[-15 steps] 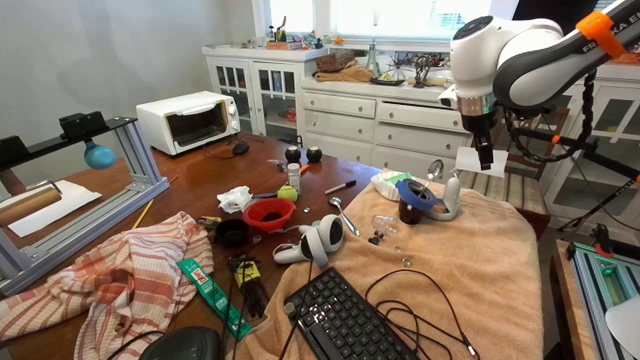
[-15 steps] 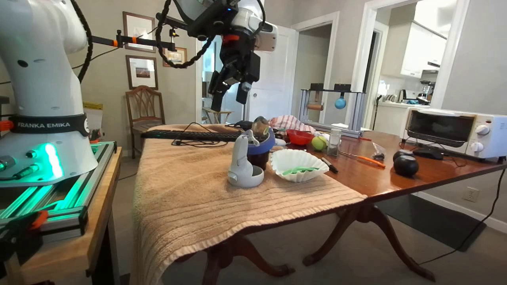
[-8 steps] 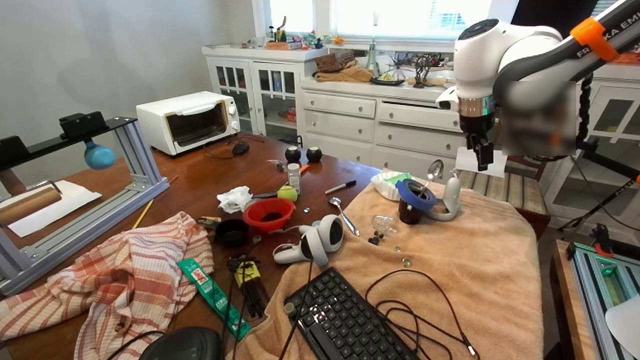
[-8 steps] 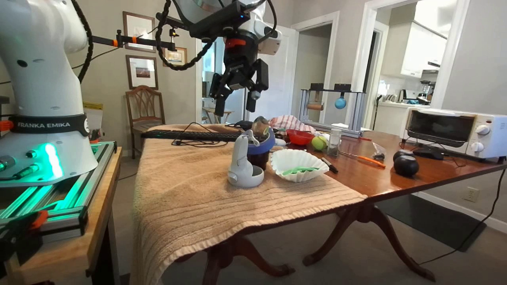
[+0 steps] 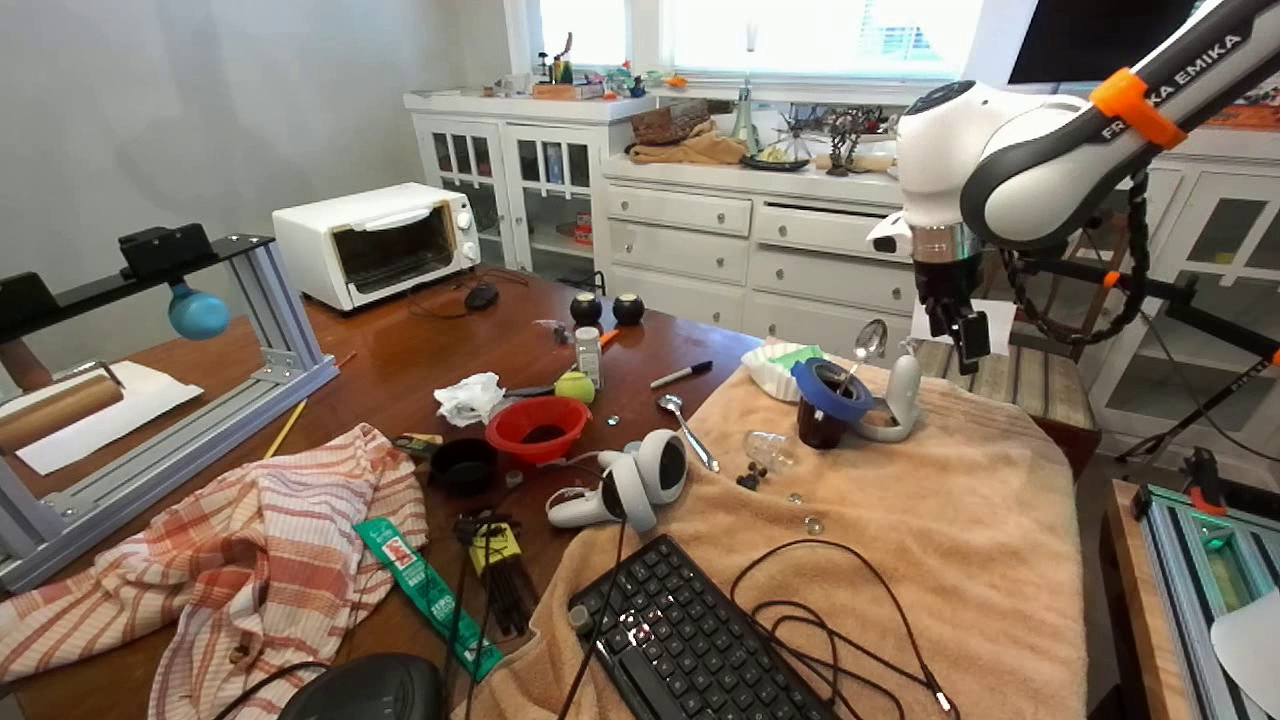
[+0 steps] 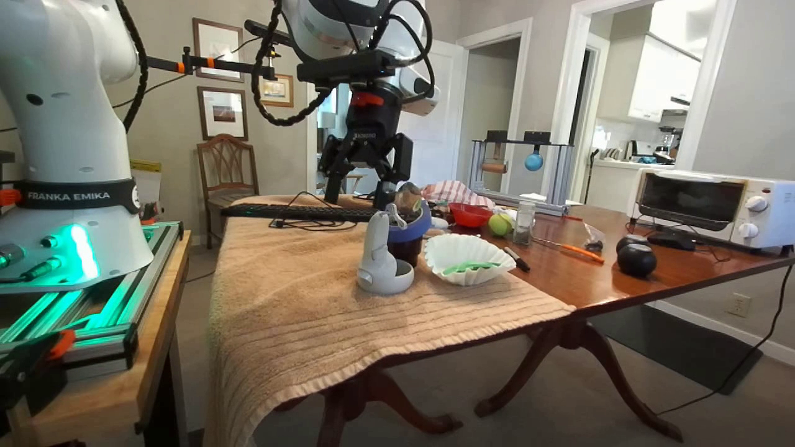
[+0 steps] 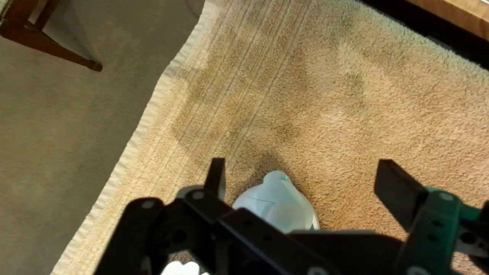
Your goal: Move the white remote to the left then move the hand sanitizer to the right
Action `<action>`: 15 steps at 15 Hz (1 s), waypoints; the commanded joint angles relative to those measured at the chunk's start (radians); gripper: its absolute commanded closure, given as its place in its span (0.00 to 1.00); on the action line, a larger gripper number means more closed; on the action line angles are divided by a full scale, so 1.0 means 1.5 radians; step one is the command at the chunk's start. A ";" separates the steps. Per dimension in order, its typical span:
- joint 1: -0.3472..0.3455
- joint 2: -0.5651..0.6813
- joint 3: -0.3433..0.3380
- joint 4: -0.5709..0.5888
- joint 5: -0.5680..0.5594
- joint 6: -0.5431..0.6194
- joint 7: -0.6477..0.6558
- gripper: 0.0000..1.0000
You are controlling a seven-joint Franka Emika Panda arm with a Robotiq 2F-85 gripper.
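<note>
Towelling covers the near end of the worktop in an exterior view. On it, at mid-frame, the white remote stands upright, with a paper filter to its right. Higher hangs the gripper, fingers spread and apart from the remote, which shows between them low in the wrist view. Farther off, right of centre, a clear bottle stands just beside a tennis ball; at far right sits a toaster oven.
</note>
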 commanded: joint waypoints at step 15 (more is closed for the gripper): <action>-0.008 0.129 0.027 0.096 0.101 -0.005 -0.085 0.17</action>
